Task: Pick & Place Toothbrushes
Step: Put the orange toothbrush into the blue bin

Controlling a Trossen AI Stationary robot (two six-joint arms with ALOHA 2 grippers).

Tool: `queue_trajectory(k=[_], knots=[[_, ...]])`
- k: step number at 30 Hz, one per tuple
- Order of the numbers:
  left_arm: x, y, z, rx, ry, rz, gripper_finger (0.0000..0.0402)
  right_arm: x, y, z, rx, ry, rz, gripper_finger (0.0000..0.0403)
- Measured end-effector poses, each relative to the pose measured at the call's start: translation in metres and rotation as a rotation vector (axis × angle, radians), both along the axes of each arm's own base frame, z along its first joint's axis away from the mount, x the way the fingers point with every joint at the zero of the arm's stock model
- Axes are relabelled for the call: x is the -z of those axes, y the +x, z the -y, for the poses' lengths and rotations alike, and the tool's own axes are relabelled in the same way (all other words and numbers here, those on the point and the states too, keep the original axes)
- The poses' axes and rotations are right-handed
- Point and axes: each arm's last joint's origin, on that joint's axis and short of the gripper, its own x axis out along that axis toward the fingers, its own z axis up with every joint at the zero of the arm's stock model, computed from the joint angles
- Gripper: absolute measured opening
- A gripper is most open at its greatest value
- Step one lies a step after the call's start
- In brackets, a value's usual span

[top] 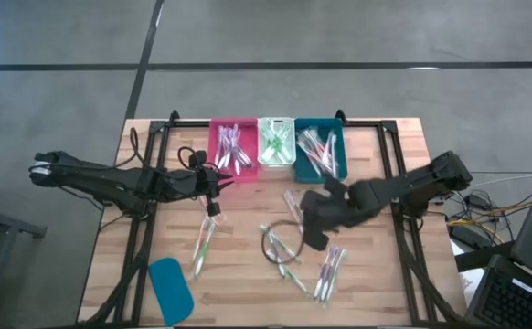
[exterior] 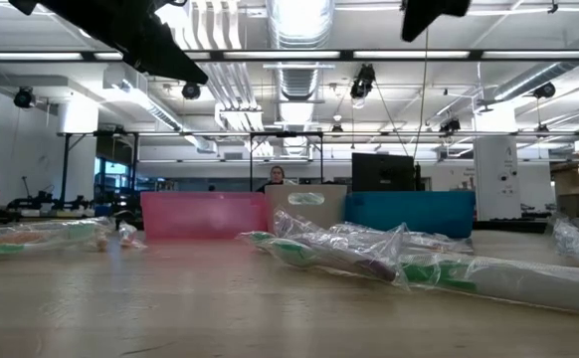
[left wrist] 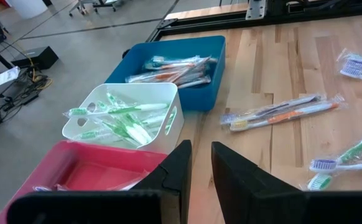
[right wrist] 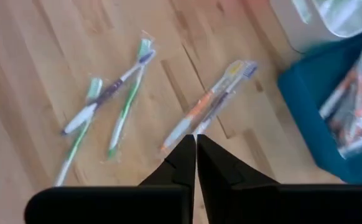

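Note:
Three bins stand in a row at the table's far side: pink [top: 232, 146], white [top: 275, 142] and blue [top: 319, 151], each with wrapped toothbrushes in it. More toothbrushes lie loose on the wood: an orange pair [right wrist: 209, 106], a green and purple group [right wrist: 109, 99] and others [top: 330, 270]. My right gripper [right wrist: 195, 142] hovers shut above the orange pair, holding nothing. My left gripper [left wrist: 196, 168] stands at the pink bin's near corner [left wrist: 94, 168], its fingers a narrow gap apart with nothing showing between them.
A flat teal lid [top: 170, 288] lies near the table's front left corner. Loose toothbrushes [top: 202, 242] lie below the left gripper, and a tangle of them [top: 284, 251] sits mid-table. Black frame rails [top: 403, 228] run along both sides of the table.

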Motion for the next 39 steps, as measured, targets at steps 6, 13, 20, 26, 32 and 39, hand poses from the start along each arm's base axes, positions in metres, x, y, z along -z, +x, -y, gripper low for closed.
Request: queue_trajectory(k=[6, 13, 20, 26, 32, 39], knots=[[0.000, 0.000, 0.000, 0.000, 0.000, 0.000, 0.0067, 0.013, -0.018, -0.034, 0.050, -0.170, 0.060, 0.0023], [0.000, 0.000, 0.000, 0.000, 0.000, 0.000, 0.0067, 0.056, -0.026, -0.039, 0.173, -0.210, 0.069, 0.0046], [0.000, 0.000, 0.000, 0.003, 0.005, 0.000, 0.0067, 0.093, -0.012, -0.036, 0.143, -0.149, 0.175, 0.0096], [0.000, 0.000, 0.000, 0.002, 0.006, 0.000, 0.0067, 0.115, -0.006, -0.034, 0.116, -0.050, 0.238, 0.0137], [0.000, 0.000, 0.000, 0.003, 0.006, 0.000, 0.0067, 0.136, -0.012, -0.028, 0.170, -0.031, 0.236, 0.0160], [0.000, 0.000, 0.000, 0.003, 0.006, 0.000, 0.0067, 0.156, -0.016, -0.021, 0.196, -0.015, 0.263, 0.0174]])
